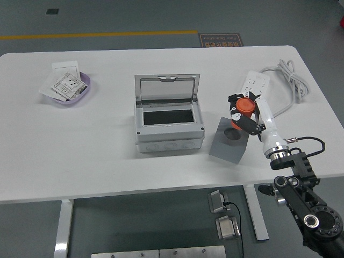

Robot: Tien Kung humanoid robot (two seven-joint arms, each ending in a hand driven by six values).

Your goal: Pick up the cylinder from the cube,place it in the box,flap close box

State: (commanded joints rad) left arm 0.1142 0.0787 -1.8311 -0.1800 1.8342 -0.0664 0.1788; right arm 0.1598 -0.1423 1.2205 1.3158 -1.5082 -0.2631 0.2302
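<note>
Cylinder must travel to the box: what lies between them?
Head view: only bare table between the held cylinder and the box.

The right hand (243, 114) grips the orange cylinder (244, 105) above the grey cube (229, 143) near the desk's (107, 161) right edge. The open grey box (168, 122) sits mid-desk, just left of the cube.

Single head view: high on robot's side, facing forward-down over white table (107, 161); near edge at bottom, floor beyond.
</note>
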